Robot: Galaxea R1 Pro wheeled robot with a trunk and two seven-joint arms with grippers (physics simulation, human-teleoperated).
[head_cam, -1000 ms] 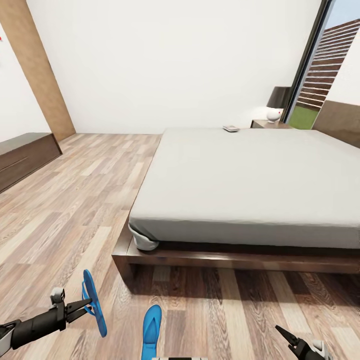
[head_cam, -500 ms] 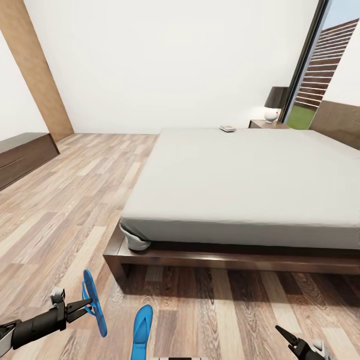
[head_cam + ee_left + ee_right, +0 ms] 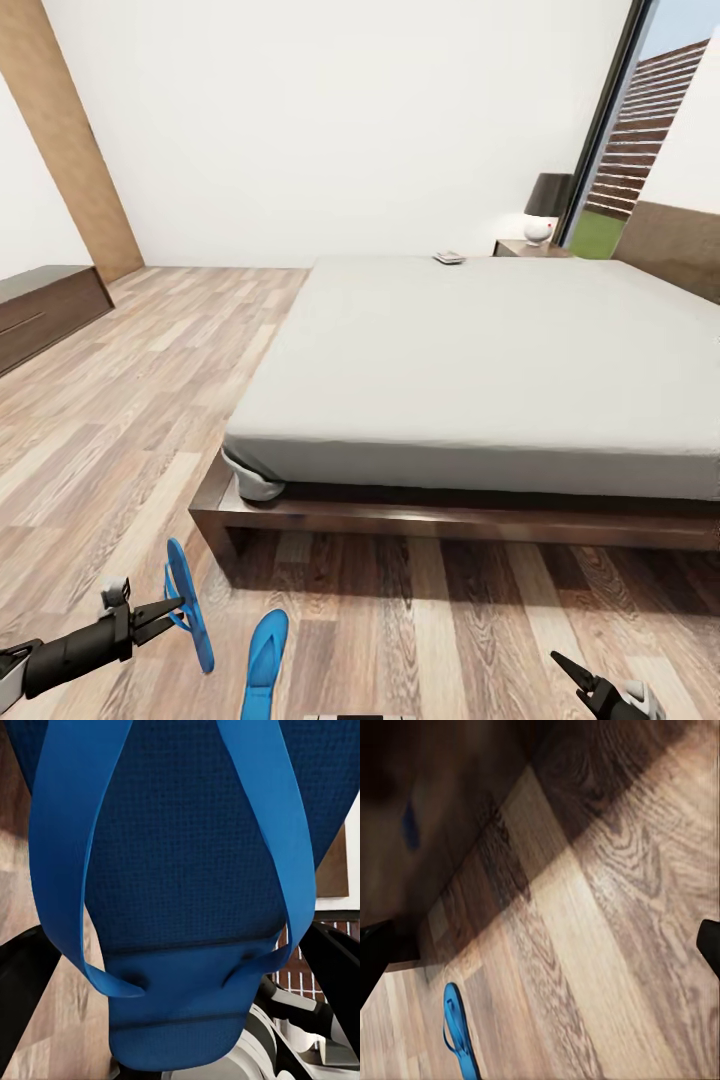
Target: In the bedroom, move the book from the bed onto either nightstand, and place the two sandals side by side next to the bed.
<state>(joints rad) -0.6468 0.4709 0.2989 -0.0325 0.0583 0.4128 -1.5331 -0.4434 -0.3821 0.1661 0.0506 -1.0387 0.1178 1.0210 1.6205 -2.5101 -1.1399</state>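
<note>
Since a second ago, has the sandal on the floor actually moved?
No. The floor sandal and bed corner both drift left together, so the camera moved.

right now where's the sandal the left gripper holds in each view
head view: held sandal lower left, in the left gripper
left wrist view: held sandal close up, centre
right wrist view: a blue sandal, cannot tell which one
shared landmark: wood floor

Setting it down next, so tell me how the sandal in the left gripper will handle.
The held sandal hangs on edge from the left gripper without drooping, so it is probably fairly stiff and light. Its thin straps look floppy and may snag a finger. Being flat, it should settle on the floor without rolling.
</note>
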